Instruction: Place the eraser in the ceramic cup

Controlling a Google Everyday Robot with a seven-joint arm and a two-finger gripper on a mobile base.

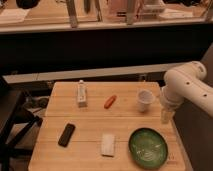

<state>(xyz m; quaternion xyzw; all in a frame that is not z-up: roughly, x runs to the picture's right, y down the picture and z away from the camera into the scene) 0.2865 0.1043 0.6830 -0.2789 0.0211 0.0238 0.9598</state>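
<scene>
The eraser [108, 144] is a white rectangular block lying flat near the front edge of the wooden table [90, 117]. The ceramic cup [145, 100] is white and stands upright at the back right of the table. My gripper [166, 117] hangs from the white arm [187, 86] at the table's right edge, just right of the cup and a little lower in the picture. It is far from the eraser and nothing shows in it.
A green plate [148, 147] sits at the front right, beside the eraser. An orange-red object [109, 101] lies left of the cup. A white tube [81, 94] stands at the back left. A black flat object [66, 134] lies front left. A dark chair [12, 117] stands left of the table.
</scene>
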